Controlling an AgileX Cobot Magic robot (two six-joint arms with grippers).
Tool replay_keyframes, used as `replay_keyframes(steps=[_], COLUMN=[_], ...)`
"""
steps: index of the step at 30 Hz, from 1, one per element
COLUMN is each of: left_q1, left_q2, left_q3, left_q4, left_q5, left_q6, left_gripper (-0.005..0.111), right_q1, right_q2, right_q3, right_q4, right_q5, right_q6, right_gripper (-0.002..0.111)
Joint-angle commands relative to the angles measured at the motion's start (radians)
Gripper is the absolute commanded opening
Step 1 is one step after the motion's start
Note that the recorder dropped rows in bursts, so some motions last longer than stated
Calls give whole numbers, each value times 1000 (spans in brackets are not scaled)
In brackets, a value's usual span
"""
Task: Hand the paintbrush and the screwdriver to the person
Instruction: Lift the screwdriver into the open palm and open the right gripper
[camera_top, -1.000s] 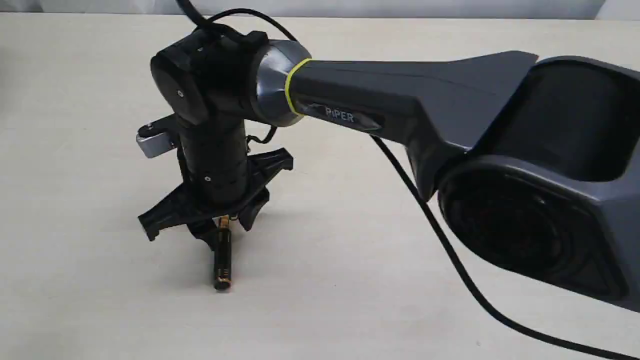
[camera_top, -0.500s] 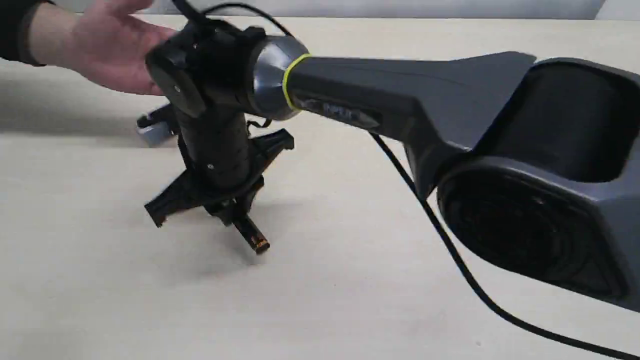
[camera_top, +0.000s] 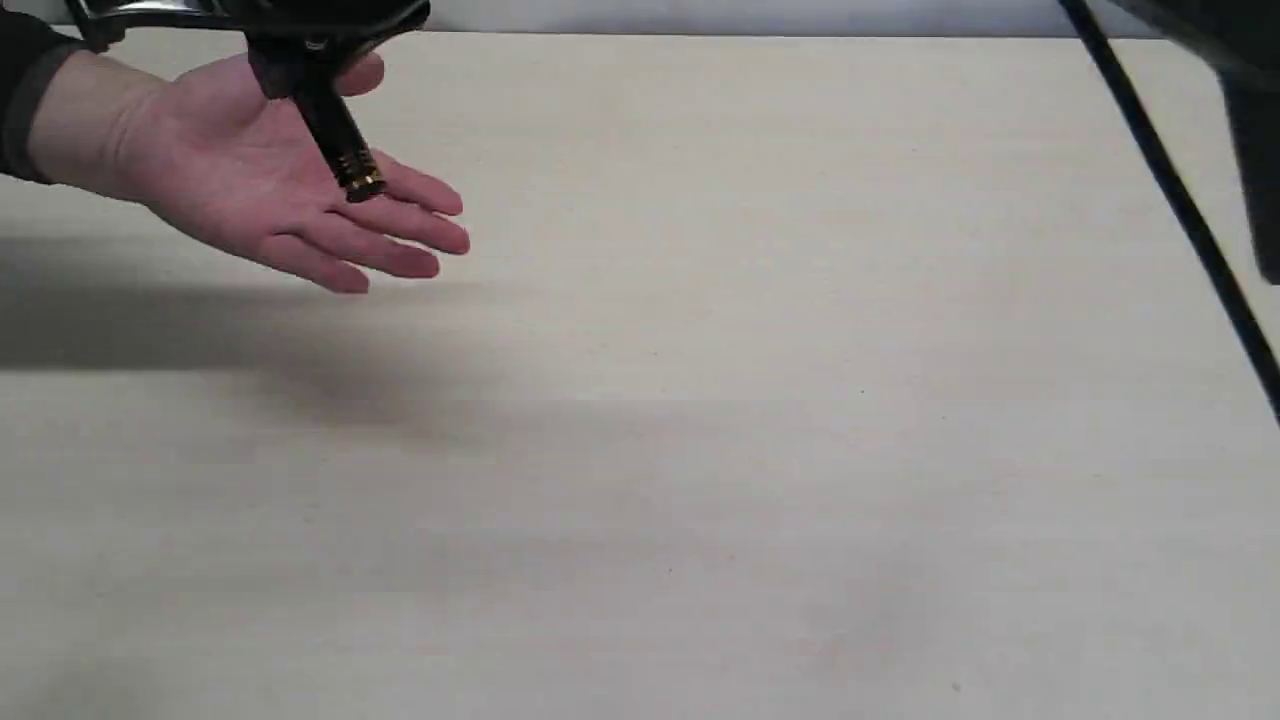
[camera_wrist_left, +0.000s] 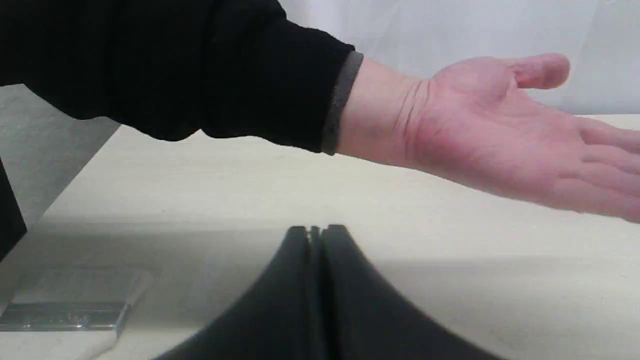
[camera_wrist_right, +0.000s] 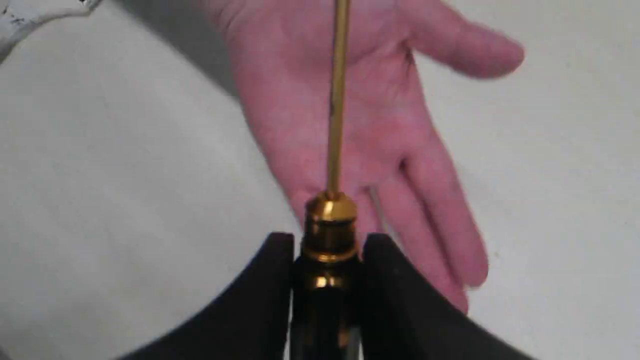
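The person's hand (camera_top: 230, 180) is held palm up over the table's far left, with a dark sleeve cuff at the wrist. My right gripper (camera_top: 300, 65) hangs above the palm, shut on the screwdriver (camera_top: 342, 150), whose black handle end with gold rings points down at the fingers. In the right wrist view the gripper (camera_wrist_right: 327, 245) clamps the black handle of the screwdriver just below the gold collar, and the thin shaft runs out over the hand (camera_wrist_right: 390, 130). My left gripper (camera_wrist_left: 315, 231) is shut and empty, well above the table and pointing nearly level. The paintbrush (camera_wrist_left: 70, 300) lies on the table, only ferrule and bristles showing.
The right arm's black cable (camera_top: 1180, 200) and part of its body cross the exterior view's right edge. The pale table (camera_top: 700, 450) carries the hand's shadow at the left. A whitish object (camera_wrist_right: 30, 10) shows at a corner of the right wrist view.
The right gripper has lifted the screwdriver off the table and carried it up and to the left, over the palm. The person's hand came in from the left and opened.
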Motion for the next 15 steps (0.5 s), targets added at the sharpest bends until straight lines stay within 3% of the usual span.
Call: replay_keyframes(steps=[1, 6, 8, 12, 15], left_q1=[-8, -8, -8, -8, -8], left_q2=[-2, -2, -2, -2, -2], left_q3=[2, 2, 2, 2, 2], left_q4=[-3, -3, -3, -3, -3], left_q5=[-6, -8, -8, -8, -8], left_q6=[-2, -2, -2, -2, -2], left_gripper=[0, 0, 0, 0, 0], right_q1=[-5, -5, -5, -5, -5], right_q2=[49, 185, 224, 250, 228], right_q3=[1, 2, 2, -2, -47], right_q4=[8, 55, 131, 260, 237], right_q5=[-92, -170, -218, -255, -183], right_q6=[-7, -63, -148, -270, -265], right_gripper=[5, 8, 17, 45, 47])
